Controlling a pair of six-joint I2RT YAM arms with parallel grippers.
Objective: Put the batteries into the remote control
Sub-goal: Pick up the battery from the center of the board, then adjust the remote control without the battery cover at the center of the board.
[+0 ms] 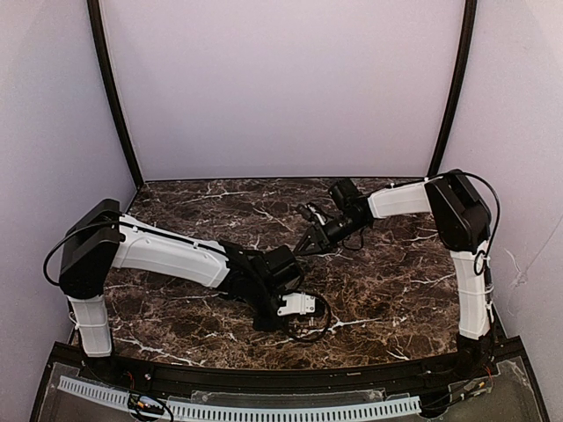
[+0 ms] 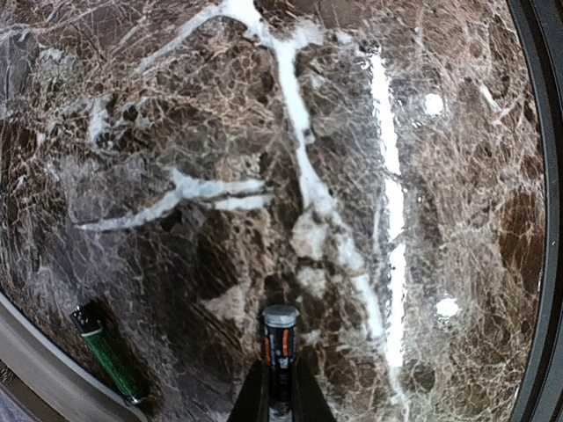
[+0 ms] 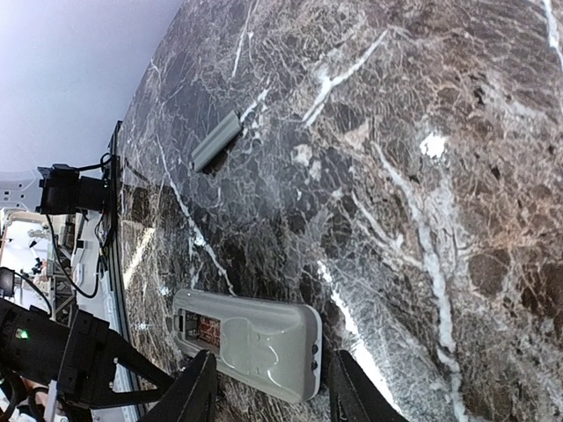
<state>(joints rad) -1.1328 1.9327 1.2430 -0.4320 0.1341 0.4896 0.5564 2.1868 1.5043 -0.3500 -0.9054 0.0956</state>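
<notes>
Left of centre on the marble table (image 1: 396, 290), the left arm (image 1: 167, 255) is stretched low toward the middle. Its wrist view shows the left gripper (image 2: 281, 391) clamped on a dark battery (image 2: 281, 338) with orange print, silver cap pointing away from the fingers. It is gripped by the rear end, probably so the free end can lead into the bay. A green battery (image 2: 110, 359) lies flat by the table's edge, well apart from the held one.

Further right, the right gripper (image 3: 273, 396) has its jaws apart, set either side of the remote control (image 3: 255, 343). Whether they touch it cannot be told. The remote lies back-up on the marble with its bay uncovered and no cell visible inside. The gripper is likely there to steady it for loading. A grey strip (image 3: 217, 141), possibly the bay door, lies well apart, further up the table.

Only the left wrist view shows the batteries. Only the right wrist view shows the bay and the strip. The top view shows both arms meeting mid-table, but the small items cannot be made out there.
</notes>
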